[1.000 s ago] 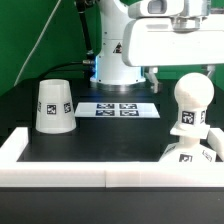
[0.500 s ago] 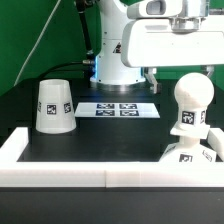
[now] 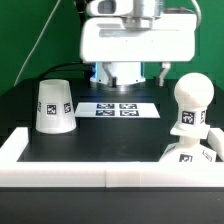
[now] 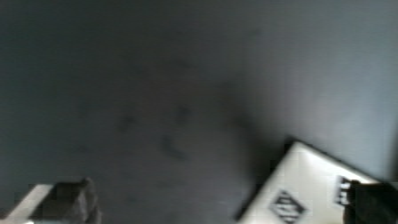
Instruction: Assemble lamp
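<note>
The white cup-like shade (image 3: 54, 105) stands mouth down on the black table at the exterior view's left. The round bulb (image 3: 190, 98) stands neck down on the low square base (image 3: 190, 152) at the exterior view's right, behind the white wall. My gripper (image 3: 134, 70) hangs high at the back centre, above the marker board (image 3: 120, 109), apart from all three lamp parts. In the wrist view the gripper (image 4: 217, 205) shows its two fingertips (image 4: 59, 200) wide apart with nothing between them, over dark table and a corner of the marker board (image 4: 317, 190).
A white raised wall (image 3: 100, 172) runs along the front of the table and up both sides. The robot's white base column (image 3: 120, 72) stands behind the marker board. A green backdrop and a cable hang at the back left.
The gripper and wrist have swung from the exterior view's upper right to the centre, over the marker board. The shade, bulb and base have not moved.
</note>
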Robot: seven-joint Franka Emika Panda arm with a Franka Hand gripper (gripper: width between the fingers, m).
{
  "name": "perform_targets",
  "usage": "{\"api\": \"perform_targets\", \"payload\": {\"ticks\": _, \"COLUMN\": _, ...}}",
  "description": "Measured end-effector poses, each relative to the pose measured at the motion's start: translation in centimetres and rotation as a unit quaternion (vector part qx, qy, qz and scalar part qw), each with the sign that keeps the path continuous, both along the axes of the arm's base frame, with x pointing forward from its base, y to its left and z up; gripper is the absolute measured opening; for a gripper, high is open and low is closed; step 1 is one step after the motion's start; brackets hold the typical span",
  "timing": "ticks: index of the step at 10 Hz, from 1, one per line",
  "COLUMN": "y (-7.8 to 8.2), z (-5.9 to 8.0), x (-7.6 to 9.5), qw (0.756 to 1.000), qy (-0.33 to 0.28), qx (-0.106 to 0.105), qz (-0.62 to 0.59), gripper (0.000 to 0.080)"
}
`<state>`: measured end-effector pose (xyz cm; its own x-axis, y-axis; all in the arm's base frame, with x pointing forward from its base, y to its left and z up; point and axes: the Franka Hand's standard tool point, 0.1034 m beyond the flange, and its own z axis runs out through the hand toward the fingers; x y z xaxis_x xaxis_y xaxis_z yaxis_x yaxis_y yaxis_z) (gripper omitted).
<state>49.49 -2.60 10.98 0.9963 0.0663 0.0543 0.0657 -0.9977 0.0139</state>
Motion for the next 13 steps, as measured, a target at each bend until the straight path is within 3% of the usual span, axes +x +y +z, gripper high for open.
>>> {"api": "perform_targets", "payload": {"ticks": 1, "y": -1.2, "z": 0.0, "x": -0.2, "qw": 1.000, "qy": 0.001, "qx": -0.001, "qz": -0.004, "gripper": 0.0698}}
{"api": "perform_targets", "payload": {"ticks": 6, "y": -1.0, "z": -0.1, "x": -0.3, "qw": 1.000, "qy": 0.004, "qx": -0.001, "qz": -0.003, "gripper": 0.0698}}
{"api": "perform_targets", "payload": {"ticks": 10, "y": -5.6, "z": 1.3, "x": -4.6, "qw": 0.999, "qy": 0.023, "qx": 0.002, "qz": -0.023, "gripper": 0.0698}}
{"api": "perform_targets", "payload": {"ticks": 13, "y": -8.3, "z": 0.5, "x": -7.6, "qw": 0.999, "qy": 0.031, "qx": 0.007, "qz": -0.023, "gripper": 0.0698}}
